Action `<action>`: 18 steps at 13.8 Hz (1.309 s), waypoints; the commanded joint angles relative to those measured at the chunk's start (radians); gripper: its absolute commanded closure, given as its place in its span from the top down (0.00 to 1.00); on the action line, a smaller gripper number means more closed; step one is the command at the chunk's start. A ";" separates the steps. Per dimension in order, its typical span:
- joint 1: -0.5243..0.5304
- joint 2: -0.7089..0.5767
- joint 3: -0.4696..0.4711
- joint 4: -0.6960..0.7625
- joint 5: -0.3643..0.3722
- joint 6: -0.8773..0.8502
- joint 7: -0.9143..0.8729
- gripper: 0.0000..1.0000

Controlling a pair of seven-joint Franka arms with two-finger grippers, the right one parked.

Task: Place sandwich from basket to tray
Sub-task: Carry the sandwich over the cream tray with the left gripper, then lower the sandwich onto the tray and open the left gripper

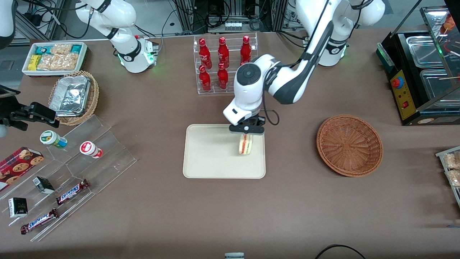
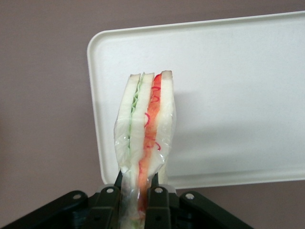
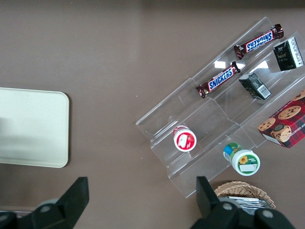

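Risk is what I am weighing from the front view first: the left arm's black two-finger gripper (image 1: 247, 133) is hanging over the flat cream-beige rectangular tray (image 1: 208, 158), near the tray edge that faces the working arm's end of the table, and it is clamping the small triangular cream-bread sandwich (image 1: 245, 144) by one end, so the wedge is dangling below it. The round reddish-brown woven wicker basket (image 1: 349, 145) is sitting well apart with nothing in it. I cannot tell whether the sandwich is touching the tray yet, so opening now could mean a drop that is tipping the wedge toward the rim.

Moving to the left wrist view, I am seeing the fingers (image 2: 157, 202) pinching the clear wrap and the sandwich (image 2: 145, 124) at its narrow end, with red and green filling showing along the cut edge and the tray (image 2: 228, 71) below. I am judging the film may be clinging to the pads on release, dragging the sandwich sideways. Squeezing harder could be crushing the soft bread.

The right wrist view is showing part of the tray (image 3: 33, 126) and the clear rack of snacks.
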 commanded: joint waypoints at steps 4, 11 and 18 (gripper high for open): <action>-0.010 0.134 0.018 0.129 0.016 -0.010 -0.066 0.20; -0.009 0.185 0.018 0.117 0.085 0.045 -0.132 0.20; -0.009 0.196 0.020 0.120 0.083 0.075 -0.144 1.00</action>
